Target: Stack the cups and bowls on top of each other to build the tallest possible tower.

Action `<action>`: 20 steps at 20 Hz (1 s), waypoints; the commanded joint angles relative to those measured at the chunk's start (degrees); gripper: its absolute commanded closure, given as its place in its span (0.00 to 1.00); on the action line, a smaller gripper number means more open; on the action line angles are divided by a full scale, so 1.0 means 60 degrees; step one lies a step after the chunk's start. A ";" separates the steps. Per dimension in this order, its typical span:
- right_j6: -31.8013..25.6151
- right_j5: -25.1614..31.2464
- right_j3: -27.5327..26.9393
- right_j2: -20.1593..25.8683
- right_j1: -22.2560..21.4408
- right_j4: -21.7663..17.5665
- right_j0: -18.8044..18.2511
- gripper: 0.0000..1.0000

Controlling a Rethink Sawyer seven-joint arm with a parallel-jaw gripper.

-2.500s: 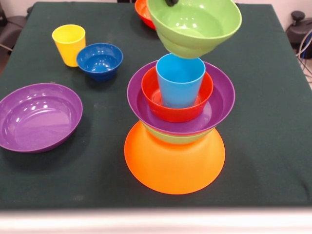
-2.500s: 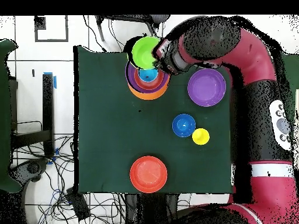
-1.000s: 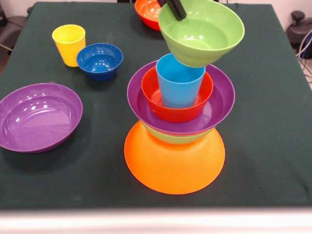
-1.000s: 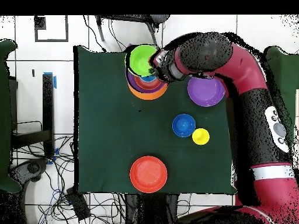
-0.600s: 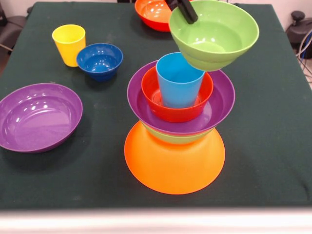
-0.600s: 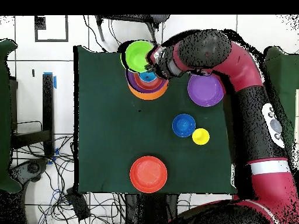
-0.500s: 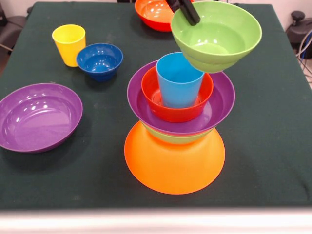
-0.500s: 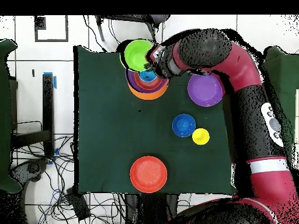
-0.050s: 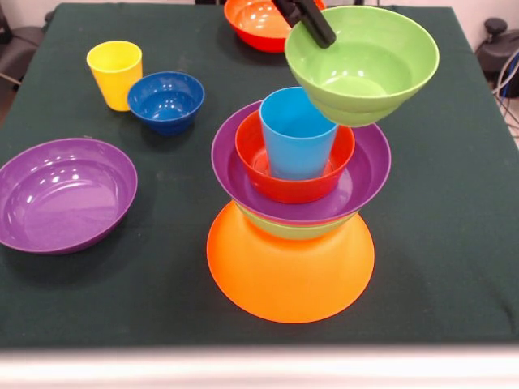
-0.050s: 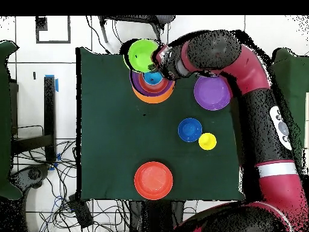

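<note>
The tower stands near the front middle of the dark green table; its base is the big orange bowl turned upside down, with a green bowl's rim just showing above it, then a purple bowl, a red-orange bowl nested in that, and the light blue cup upright in the centre. The red and black arm reaches over the tower in the overhead view. A second purple bowl sits alone and upright on the table at front-view left, well apart from the tower. A second green bowl hangs in the air, tilted slightly, above and to the right of the blue cup and clear of it; it is off-centre from the tower. A second red-orange bowl rests at the far edge of the table behind the raised bowl. The small dark blue bowl sits just beside the yellow cup at the far left. The gripper has its black jaws clamped on the far-left rim of the raised green bowl.
</note>
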 commanded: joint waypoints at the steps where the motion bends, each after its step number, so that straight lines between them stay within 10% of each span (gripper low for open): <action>1: -0.2278 0.0767 -0.0342 0.0313 0.0425 -0.0144 -0.0104 1.00; 20: -0.2298 0.0926 -0.0201 0.0527 0.0436 -0.0210 -0.0346 1.00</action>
